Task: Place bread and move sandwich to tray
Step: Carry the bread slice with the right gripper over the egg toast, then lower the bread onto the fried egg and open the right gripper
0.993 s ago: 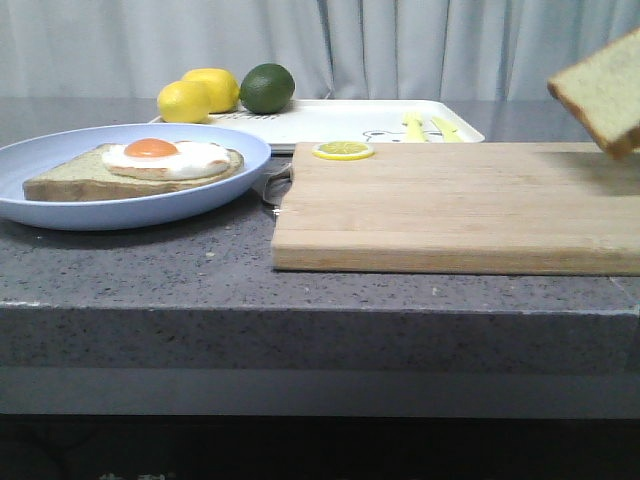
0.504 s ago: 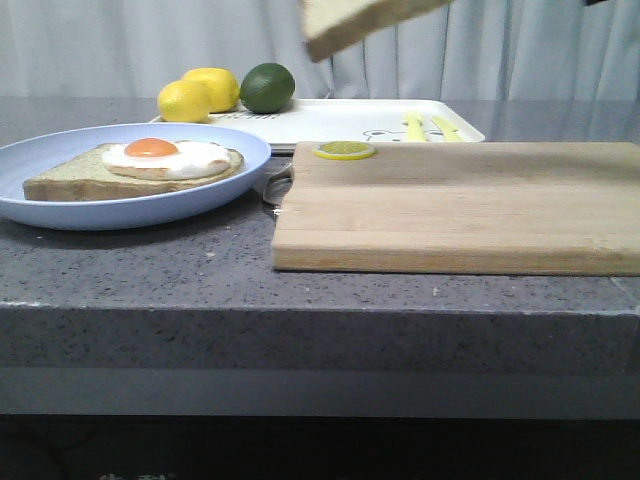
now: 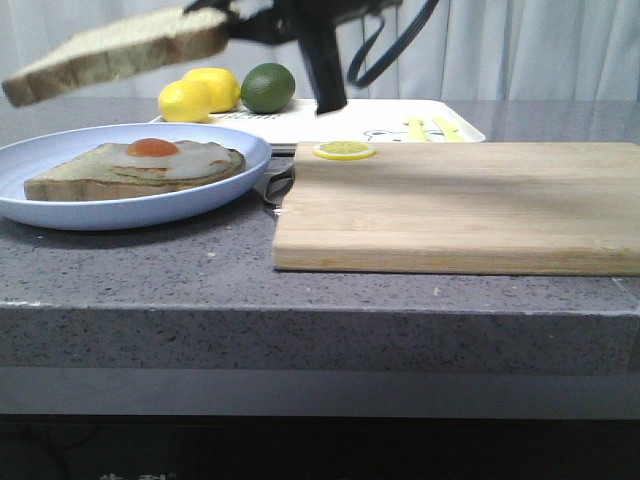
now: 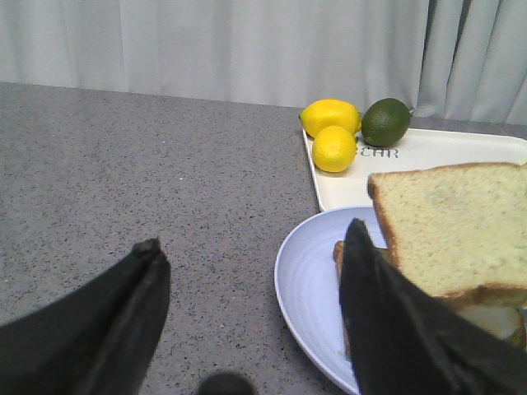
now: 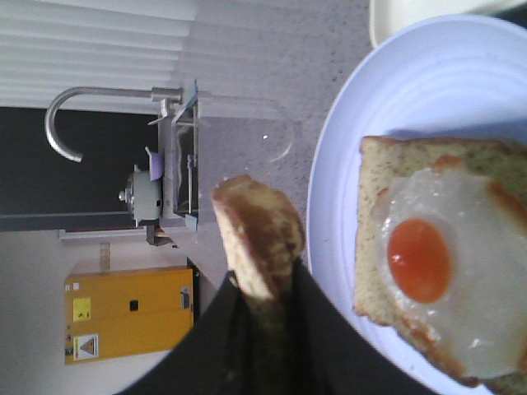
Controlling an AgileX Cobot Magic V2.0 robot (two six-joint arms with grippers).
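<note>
1. Brown-crusted bread (image 3: 115,52), a flat square slice with a pale porous face, is hanging in the air, pinched at one edge by the right gripper (image 5: 262,309), whose dark fingers (image 5: 216,329) are pressing on both faces of the slice.
2. Directly beneath the held slice, the sandwich (image 3: 135,168) is sitting on its round, smooth light-blue plate (image 5: 395,90): a speckled toast slice carrying a glossy white fried egg with a domed orange yolk (image 5: 420,259).
3. The left gripper (image 4: 251,317) is standing open and gripping nothing, its two black tapered fingers (image 4: 107,317) spread wide over the speckled grey stone counter (image 4: 132,173); the plate rim is lying just beside the finger nearer the tray.
4. Beyond the left gripper, the tray (image 4: 436,160) is lying flat, white and shallow with a raised rim and rounded corners, bearing small dark printing; the plate is overlapping its near edge in the left wrist view.
5. Two matte yellow lemons (image 4: 331,132) and a dark green lime (image 4: 386,122) are resting at the tray's far corner.
6. To the side of the plate away from the left gripper, a rectangular wooden cutting board (image 3: 460,205) with straight grain is lying on the counter, a thin lemon slice (image 3: 343,150) resting at its far corner.
</note>
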